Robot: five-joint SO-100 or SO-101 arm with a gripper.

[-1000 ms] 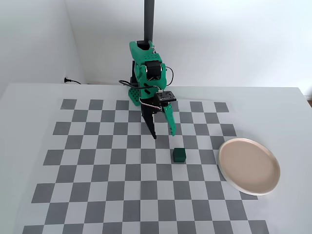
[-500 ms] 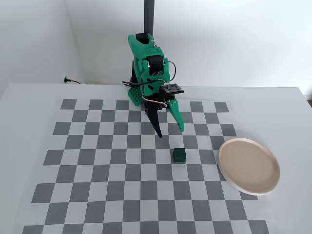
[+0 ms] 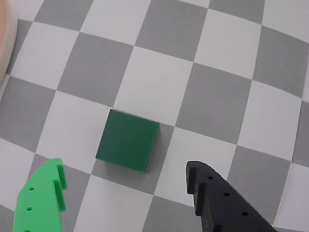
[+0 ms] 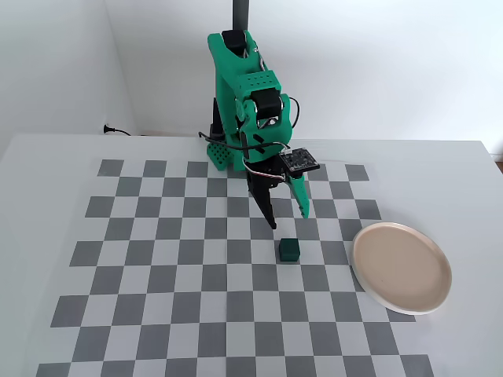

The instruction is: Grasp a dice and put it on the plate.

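Approach step, by the look of it: claw (image 4: 289,220) about half open and empty, hanging above the checkered surface (image 4: 157,298) just above centre of the fixed view, tips pointing down toward the dice (image 4: 290,250). Dice resting flat on the checkerboard slightly below and between those tips, not touched. In the wrist view, dice (image 3: 128,140) sitting left of centre, bright green finger (image 3: 41,200) at lower left and black finger (image 3: 217,200) at lower right, both tips short of the cube. Gap wider than the dice, though the cube lies closer to the green side. Plate (image 4: 402,267) lying at right of the fixed view, well apart from the dice and bare; only a sliver of its rim (image 3: 4,34) visible at the upper left edge of the wrist view. Next, probably: lower and push forward until both fingers flank the cube, centre a little, then close.
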